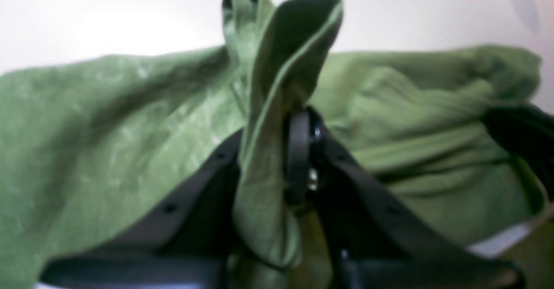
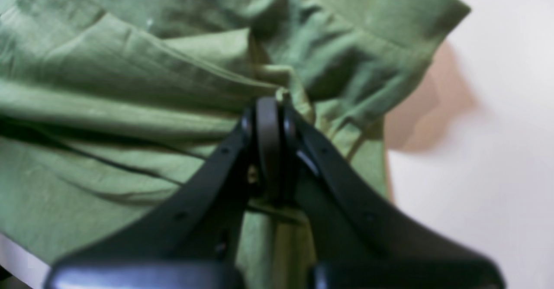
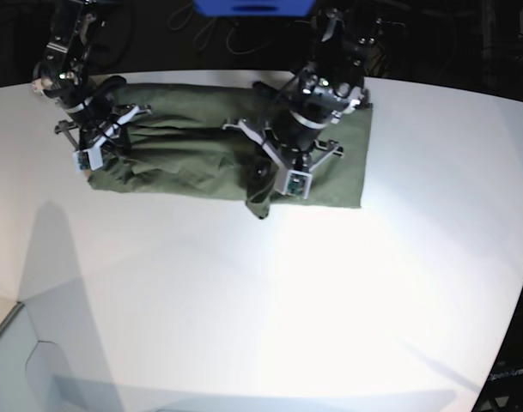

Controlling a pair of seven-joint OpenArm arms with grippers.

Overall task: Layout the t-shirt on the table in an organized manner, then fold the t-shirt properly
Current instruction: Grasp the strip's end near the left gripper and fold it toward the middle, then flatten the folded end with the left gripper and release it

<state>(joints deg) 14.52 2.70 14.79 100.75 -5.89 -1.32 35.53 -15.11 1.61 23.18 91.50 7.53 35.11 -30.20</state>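
Note:
The olive-green t-shirt lies crumpled in a long band across the far part of the white table. My left gripper is at the shirt's near edge toward its right half. In the left wrist view this left gripper is shut on an upright fold of the t-shirt. My right gripper is at the shirt's left end. In the right wrist view the right gripper is shut on a bunched hem of the t-shirt, with bare table to its right.
A blue object and dark cables sit beyond the table's curved far edge. The table's front left corner has a step or cut-out. The tabletop stretches wide and white in front of the shirt.

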